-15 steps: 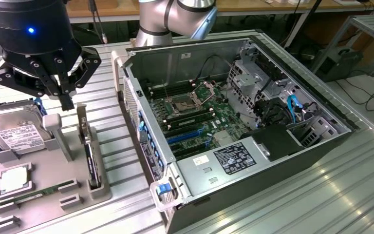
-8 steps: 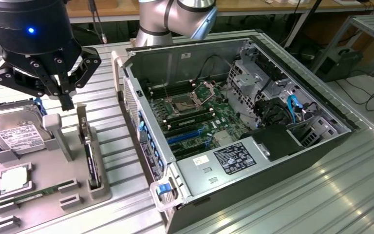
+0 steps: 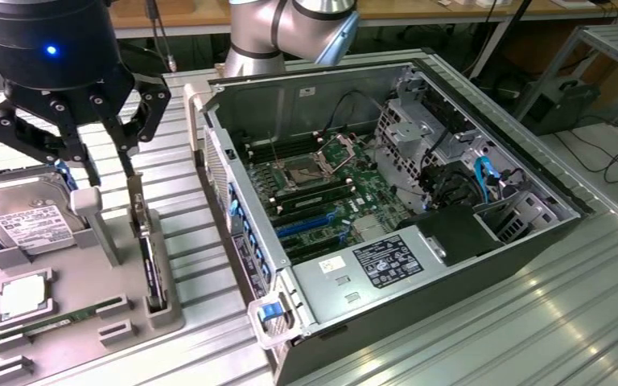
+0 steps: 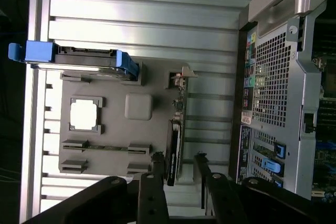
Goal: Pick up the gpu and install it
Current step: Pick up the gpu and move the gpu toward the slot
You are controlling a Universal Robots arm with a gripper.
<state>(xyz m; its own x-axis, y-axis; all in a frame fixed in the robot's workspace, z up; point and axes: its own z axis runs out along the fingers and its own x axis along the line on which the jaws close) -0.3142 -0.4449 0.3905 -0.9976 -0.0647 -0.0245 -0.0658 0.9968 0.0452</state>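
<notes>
Silver labelled hard drive sits at exterior view's left, in grey moulded parts tray. Thin flat black gpu stands on edge in tray slot beside it. Black two-finger gripper is above, jaws part-open either side of card's top edge, holding nothing. Good grip: centre on card, close square, avoid tilt in slot. Open metal computer tower stands near at right; the gap between is narrow, with free room above.

Black gpu standing edgewise in gray tray
</notes>
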